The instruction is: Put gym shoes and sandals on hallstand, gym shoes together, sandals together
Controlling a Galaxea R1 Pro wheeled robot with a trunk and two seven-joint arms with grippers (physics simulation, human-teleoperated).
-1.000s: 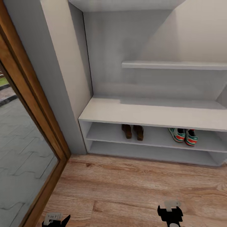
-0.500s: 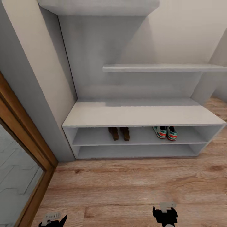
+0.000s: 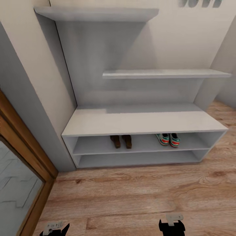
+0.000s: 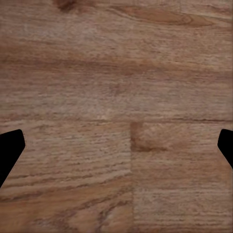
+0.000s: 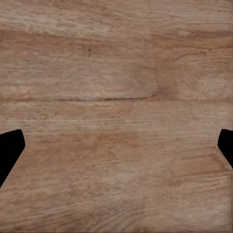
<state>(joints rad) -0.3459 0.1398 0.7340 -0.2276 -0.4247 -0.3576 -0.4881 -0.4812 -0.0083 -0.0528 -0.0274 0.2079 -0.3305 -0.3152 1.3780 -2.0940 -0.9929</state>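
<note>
On the upper open shelf of the hallstand [image 3: 144,122], I read the two sandals [image 3: 121,141] side by side near the shelf's middle, and the two gym shoes [image 3: 167,139] side by side toward its right end, the pairs well apart. No footwear shows on the corridor floor [image 3: 137,196], so I judge placement complete.

Left gripper [image 4: 116,145] and right gripper [image 5: 116,145] hang over bare planks; their jaws stand wide apart and hold nothing.

Risks from this state:
1. Driving the base forward can bring an arm into the hallstand's front edge and jolt the shoes.
2. The shoes' toes sit close to the shelf's front edge; a knock there can tip one back to the floor.
</note>
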